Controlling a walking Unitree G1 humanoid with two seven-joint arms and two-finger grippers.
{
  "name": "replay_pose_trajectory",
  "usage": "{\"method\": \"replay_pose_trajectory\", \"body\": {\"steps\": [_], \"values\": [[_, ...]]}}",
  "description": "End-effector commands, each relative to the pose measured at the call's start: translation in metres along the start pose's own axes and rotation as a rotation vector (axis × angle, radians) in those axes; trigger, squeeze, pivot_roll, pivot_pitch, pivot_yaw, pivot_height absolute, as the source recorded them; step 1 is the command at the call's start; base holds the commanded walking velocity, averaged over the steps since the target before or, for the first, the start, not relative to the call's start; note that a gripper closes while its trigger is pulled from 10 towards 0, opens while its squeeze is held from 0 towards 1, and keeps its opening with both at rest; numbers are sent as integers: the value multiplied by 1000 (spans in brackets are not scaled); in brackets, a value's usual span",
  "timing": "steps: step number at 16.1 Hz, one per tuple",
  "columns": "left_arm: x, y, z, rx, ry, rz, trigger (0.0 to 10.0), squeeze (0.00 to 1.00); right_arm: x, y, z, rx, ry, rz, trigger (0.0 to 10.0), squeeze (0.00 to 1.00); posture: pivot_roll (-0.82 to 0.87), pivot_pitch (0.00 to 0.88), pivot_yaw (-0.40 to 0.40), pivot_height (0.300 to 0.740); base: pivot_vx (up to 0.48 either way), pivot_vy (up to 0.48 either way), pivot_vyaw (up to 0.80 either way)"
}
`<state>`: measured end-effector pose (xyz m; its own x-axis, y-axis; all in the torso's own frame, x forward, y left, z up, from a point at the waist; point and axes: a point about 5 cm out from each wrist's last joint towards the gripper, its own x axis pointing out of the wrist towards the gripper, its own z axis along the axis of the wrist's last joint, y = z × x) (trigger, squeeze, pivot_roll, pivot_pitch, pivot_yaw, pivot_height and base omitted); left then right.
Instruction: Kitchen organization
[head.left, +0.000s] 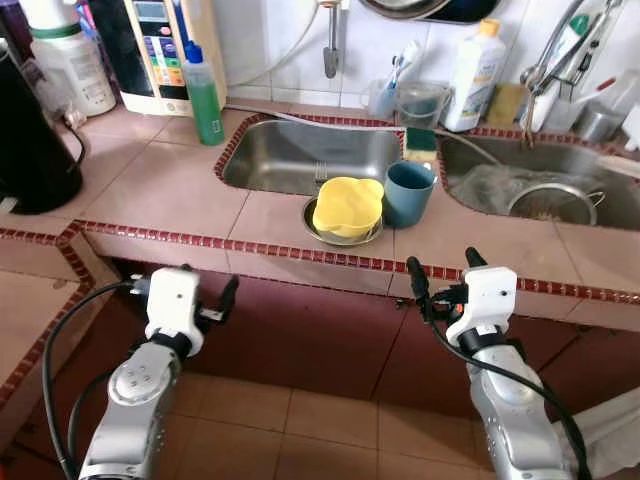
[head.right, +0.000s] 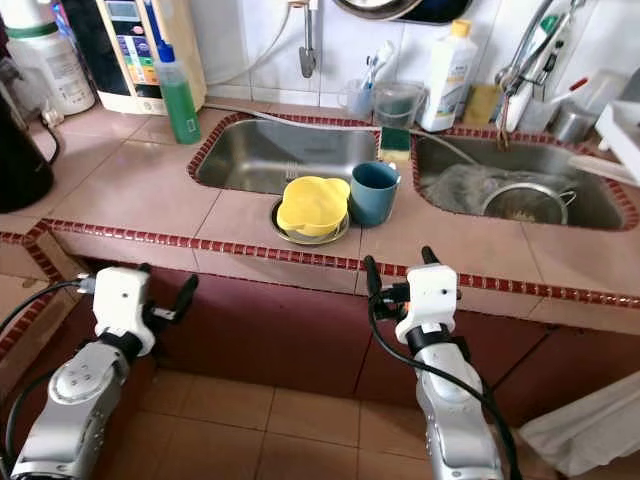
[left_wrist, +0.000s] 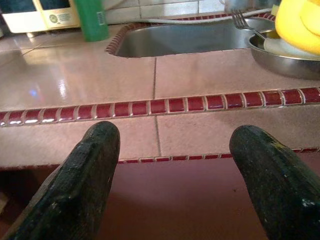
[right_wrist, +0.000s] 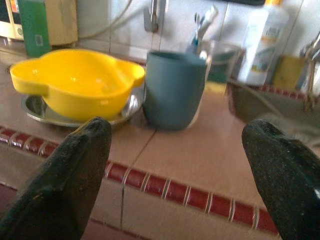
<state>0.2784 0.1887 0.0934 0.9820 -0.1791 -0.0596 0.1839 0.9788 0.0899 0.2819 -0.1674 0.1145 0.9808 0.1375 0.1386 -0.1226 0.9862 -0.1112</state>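
A yellow bowl (head.left: 347, 205) is seen nested in a steel dish (head.left: 318, 226) on the worktop (head.left: 180, 180), just beside a blue cup (head.left: 408, 193). Both look light, rigid and slick; rims are the likely holds. The left gripper (left_wrist: 170, 165) and right gripper (right_wrist: 175, 165) are held just in front of the edge, above worktop height, jaws wide, empty.

Bright, even light; glare on the counter (left_wrist: 65, 85) tiles (near the sink (head.left: 310, 155)); right wrist background soft.
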Motion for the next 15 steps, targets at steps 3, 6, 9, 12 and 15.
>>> {"method": "replay_pose_trajectory", "body": {"steps": [3,6,9,12,15], "values": [[5,3,18,4,-66,7,10000,0,7,-5,13,-14,-39,-3,10000,0,-49,0,-15,732,0,0,0],[0,-3,17,49,-69,-44,10000,0,3,-8,10,-20,-28,-5,10000,0,-50,0,-13,732,0,0,0],[-1,-5,19,67,-84,-57,10000,0,3,-6,10,-16,-27,-6,10000,0,-47,0,-14,732,0,0,0],[1,-8,24,74,-106,-72,10000,0,6,-1,12,-15,-34,15,10000,0,-41,0,-22,732,0,0,0],[0,-12,27,66,-124,-95,10000,0,8,-3,13,-17,-38,14,10000,0,-43,0,-23,732,0,-480,0]]}}
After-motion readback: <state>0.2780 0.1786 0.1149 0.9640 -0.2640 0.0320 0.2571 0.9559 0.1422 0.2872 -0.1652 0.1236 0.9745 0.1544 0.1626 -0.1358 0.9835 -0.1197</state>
